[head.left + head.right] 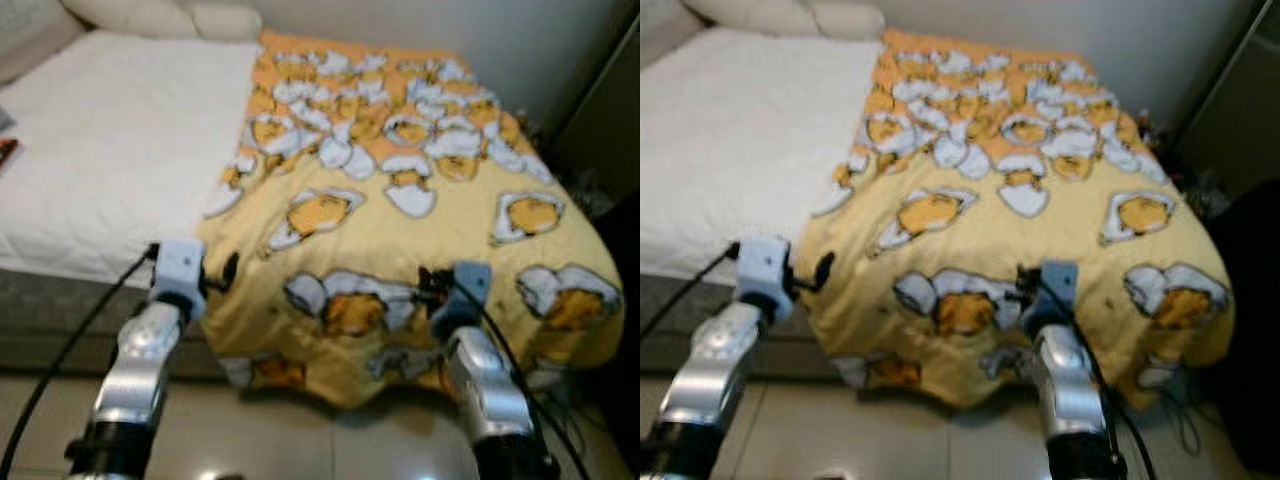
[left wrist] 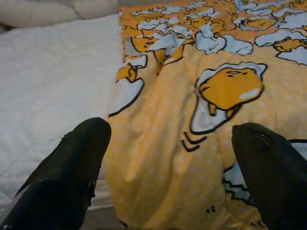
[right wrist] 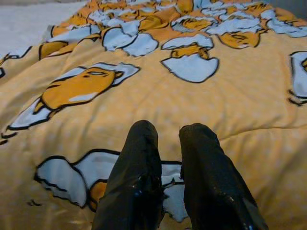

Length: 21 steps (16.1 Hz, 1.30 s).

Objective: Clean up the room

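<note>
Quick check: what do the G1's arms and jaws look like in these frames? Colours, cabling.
Both forearms are rounded silver metal with black sleeves nearer the body. Each wrist carries a pale blue block. Black cables run along the left arm and right arm. The left gripper and right gripper have matte black fingers with rounded tips.

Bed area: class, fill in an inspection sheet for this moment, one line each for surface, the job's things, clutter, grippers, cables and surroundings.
Surface: white mattress, bare on the robot's left side.
Job's things: yellow cartoon-print blanket covers the right side and hangs over the foot edge.
Clutter: small dark thing at the mattress's far left edge, too cut off to identify.
Grippers: left gripper open, at the blanket's left edge; right gripper with fingers close together over the blanket's foot end, grip unclear.
Cables: black cable runs along the left arm; another along the right arm.
Surroundings: cream pillows at the head, pale tiled floor below.
</note>
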Motion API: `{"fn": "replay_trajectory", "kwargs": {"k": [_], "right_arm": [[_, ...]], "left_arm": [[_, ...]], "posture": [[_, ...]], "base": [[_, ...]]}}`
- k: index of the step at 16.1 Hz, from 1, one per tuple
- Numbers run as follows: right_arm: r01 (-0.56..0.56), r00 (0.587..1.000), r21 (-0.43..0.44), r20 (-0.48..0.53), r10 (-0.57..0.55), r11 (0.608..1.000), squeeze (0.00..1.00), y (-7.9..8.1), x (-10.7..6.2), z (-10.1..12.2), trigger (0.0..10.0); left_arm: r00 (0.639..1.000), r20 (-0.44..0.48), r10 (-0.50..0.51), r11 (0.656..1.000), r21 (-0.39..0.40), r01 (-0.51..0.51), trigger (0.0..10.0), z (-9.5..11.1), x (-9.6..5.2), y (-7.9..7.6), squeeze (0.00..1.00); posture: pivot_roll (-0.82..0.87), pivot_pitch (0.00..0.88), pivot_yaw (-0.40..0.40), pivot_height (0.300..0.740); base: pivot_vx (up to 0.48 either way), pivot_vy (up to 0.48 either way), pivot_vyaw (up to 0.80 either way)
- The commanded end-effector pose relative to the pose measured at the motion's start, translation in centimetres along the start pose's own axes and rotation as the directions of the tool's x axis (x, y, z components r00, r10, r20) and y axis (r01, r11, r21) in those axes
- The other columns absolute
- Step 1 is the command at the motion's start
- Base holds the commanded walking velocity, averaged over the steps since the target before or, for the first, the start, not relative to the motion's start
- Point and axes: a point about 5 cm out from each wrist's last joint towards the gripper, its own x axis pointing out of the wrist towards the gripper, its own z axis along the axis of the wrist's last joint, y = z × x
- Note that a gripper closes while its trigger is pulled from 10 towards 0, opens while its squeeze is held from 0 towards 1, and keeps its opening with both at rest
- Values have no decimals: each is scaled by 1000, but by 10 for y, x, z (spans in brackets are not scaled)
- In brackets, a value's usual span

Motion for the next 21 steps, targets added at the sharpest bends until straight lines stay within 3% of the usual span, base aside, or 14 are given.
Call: {"fn": "replay_trajectory", "kwargs": {"k": [1, 4, 9, 11, 21], "right_arm": [[63, 998, -4, -6, -63, 998, 0, -17, -3, -1, 10000], [77, 997, -1, -29, -77, 997, 0, -18, -4, -8, 10000], [94, 995, -44, -37, -96, 995, 0, -23, -1, -7, 10000], [100, 993, -44, -57, -103, 994, 0, -22, -1, -10, 10000], [105, 992, -52, -69, -108, 993, 0, -21, 2, -10, 10000]], "left_arm": [[1000, -1, -29, 1000, 0, 29, 10000, 1, 1, -10, 0], [1000, 1, -9, 1000, 12, 9, 10000, 5, 0, 0, 0], [1000, -7, -3, 1000, 17, 3, 10000, 5, 2, 2, 0], [1000, -7, 17, 1000, -22, -17, 10000, 5, 3, 4, 0], [1000, 26, 7, 1000, -1, -7, 10000, 12, 7, 3, 0]], "posture": [[85, 0, -46, 740], [91, 0, -43, 740], [75, 0, -42, 740], [75, 0, -43, 740], [75, 0, -44, 740]], "base": [[0, -390, 0], [0, -386, 0], [0, -384, 0], [0, 0, 0], [0, 0, -800]]}}
